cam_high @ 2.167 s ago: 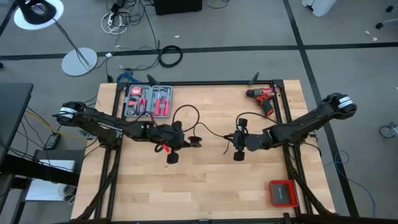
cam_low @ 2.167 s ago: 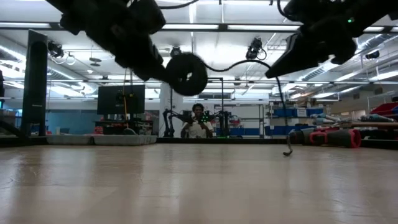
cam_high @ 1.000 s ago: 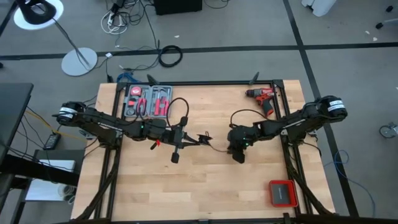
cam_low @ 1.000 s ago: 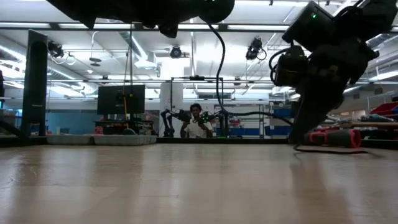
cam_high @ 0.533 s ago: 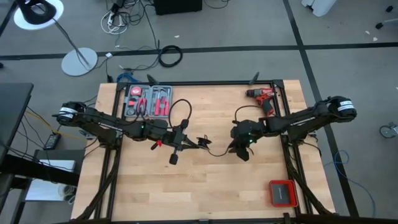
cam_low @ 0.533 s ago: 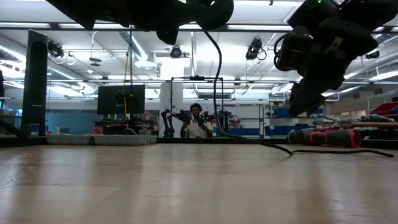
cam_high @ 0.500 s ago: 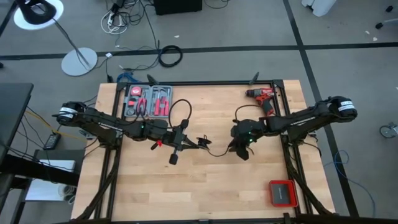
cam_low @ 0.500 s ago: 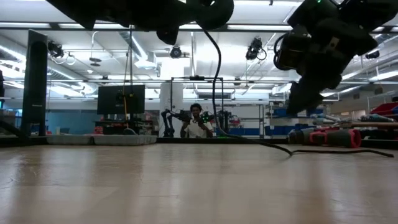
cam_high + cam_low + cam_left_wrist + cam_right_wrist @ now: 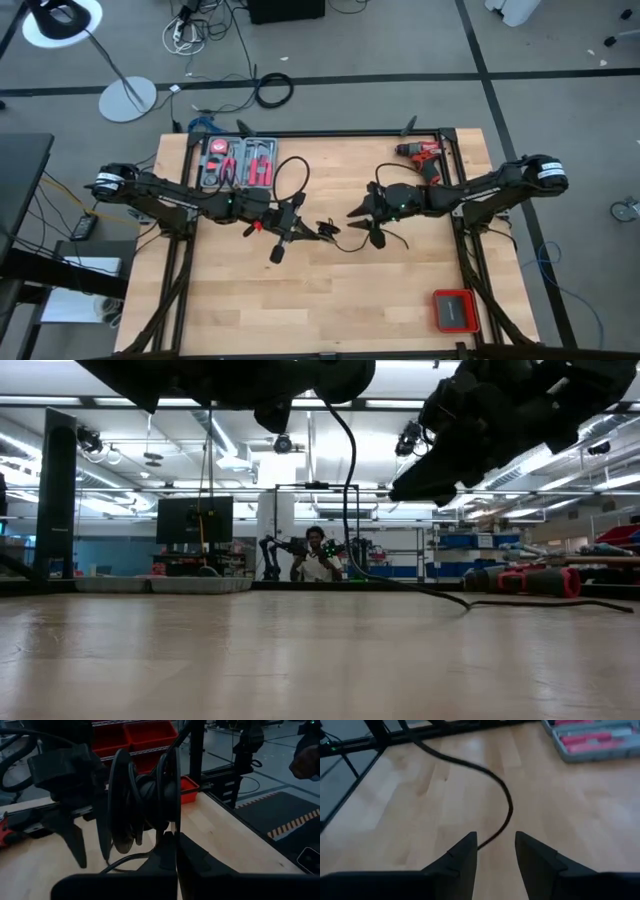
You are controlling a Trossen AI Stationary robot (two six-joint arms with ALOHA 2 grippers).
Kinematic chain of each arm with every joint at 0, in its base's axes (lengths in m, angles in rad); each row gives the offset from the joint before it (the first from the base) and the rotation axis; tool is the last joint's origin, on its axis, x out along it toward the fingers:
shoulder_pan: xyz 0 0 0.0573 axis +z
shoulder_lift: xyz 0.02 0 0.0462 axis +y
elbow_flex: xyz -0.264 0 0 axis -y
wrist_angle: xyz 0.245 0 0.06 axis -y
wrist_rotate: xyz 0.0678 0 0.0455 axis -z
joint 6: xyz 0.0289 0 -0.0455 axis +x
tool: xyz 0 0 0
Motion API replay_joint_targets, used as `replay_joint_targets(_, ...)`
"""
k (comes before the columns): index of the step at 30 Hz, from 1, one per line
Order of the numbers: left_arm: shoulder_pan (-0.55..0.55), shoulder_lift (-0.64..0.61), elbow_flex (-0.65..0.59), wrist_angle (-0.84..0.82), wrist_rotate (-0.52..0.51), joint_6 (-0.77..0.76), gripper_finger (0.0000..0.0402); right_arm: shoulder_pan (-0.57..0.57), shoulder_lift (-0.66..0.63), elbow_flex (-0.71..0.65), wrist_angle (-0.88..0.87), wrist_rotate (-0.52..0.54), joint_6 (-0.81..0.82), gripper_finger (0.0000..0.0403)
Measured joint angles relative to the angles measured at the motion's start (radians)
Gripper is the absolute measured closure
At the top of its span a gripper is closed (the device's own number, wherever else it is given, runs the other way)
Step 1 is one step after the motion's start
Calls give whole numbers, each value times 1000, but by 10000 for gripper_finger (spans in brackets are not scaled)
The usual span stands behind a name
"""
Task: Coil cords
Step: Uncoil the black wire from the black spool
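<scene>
Pale matt wood tabletop (image 9: 330, 290), thin matt blk rubbery cord (image 9: 502, 795)

text: none legible | labels: none | brands: none | numbers: none | signs: none

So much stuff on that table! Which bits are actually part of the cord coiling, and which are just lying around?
Part of the job:
- thin black cord
- left gripper, shut on the rim of the cord's black spool
- right gripper, open above the table

Just lying about:
- red drill
- tool case
- small red box

A robotics lab: open hall with monitor (image 9: 195, 520), shelving (image 9: 478, 545), seated person (image 9: 318, 556).
</scene>
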Motion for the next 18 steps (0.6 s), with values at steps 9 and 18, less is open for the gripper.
replay_joint_targets(9,0,0,0,-4,0,1,402,-2,112,0,190,43,-129,267)
replay_joint_targets(18,26,0,0,3,-1,2,402,-3,198,12,317,45,-165,267)
